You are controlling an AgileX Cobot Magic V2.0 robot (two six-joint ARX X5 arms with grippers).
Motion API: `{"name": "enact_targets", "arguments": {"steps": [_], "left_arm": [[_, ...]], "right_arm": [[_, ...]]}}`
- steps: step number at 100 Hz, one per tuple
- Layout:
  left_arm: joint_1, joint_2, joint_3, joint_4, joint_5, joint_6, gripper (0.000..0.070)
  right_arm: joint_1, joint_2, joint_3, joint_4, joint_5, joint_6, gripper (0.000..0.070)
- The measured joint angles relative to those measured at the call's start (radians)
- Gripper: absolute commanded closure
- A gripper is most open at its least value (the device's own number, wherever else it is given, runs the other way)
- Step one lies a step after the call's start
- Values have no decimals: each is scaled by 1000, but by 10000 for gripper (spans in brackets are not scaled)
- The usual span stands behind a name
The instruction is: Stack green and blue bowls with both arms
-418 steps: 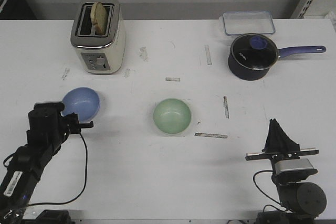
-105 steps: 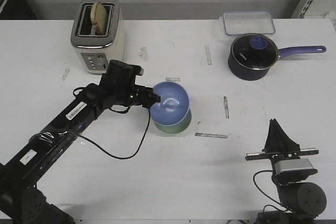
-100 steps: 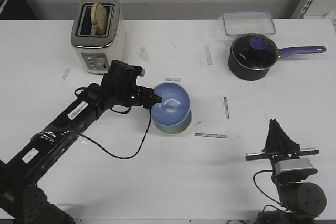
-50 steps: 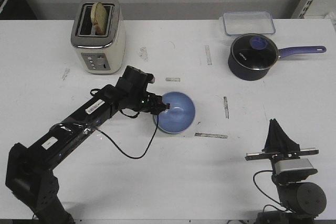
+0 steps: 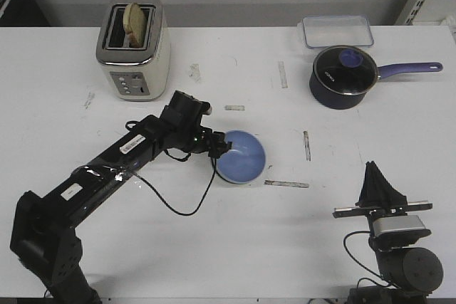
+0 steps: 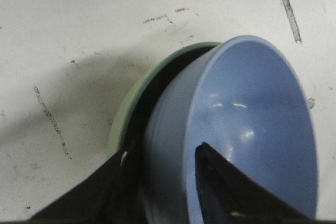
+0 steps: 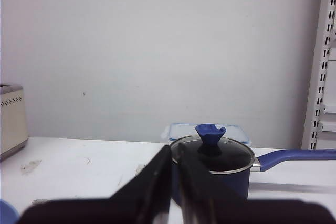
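The light blue bowl sits tilted inside the pale green bowl at the table's middle. In the front view the green bowl is hidden under it. In the left wrist view the green bowl's rim shows beside the blue bowl. My left gripper is partly open at the blue bowl's near left rim, one finger inside and one outside; it also shows in the left wrist view. My right gripper is shut and empty, pointing up at the table's front right, far from the bowls; it also shows in the right wrist view.
A cream toaster with a slice of bread stands at the back left. A dark navy saucepan with a lid and long handle stands at the back right, a clear lidded container behind it. The saucepan faces the right wrist.
My left arm carried the blue bowl from the table's left to the green bowl and lowered it in. In the last half second it settled slightly lower. The right arm has not moved.
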Motion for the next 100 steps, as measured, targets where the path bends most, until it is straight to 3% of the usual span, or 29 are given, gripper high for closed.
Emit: {"name": "enact_targets", "arguments": {"steps": [10,48,61,74,79,92,100], "left_arm": [[0,-36,0,-3,1,0,397],[16,-128,-5,-18,4,8,404],[38,-183,-66,52,4,80,414],[60,-270,-194,227,-11,182,424],[70,-311,-259,315,-29,216,459],[101,-429,-437,560,-142,264,700],[122,-502,-536,684,-237,271,699]], "right_arm": [[0,0,0,0,0,0,693],[0,0,0,0,0,0,693],[0,0,0,0,0,0,693],[0,0,0,0,0,0,693],[0,0,0,0,0,0,693],[0,0,0,0,0,0,693],[0,0,0,0,0,0,693]]}}
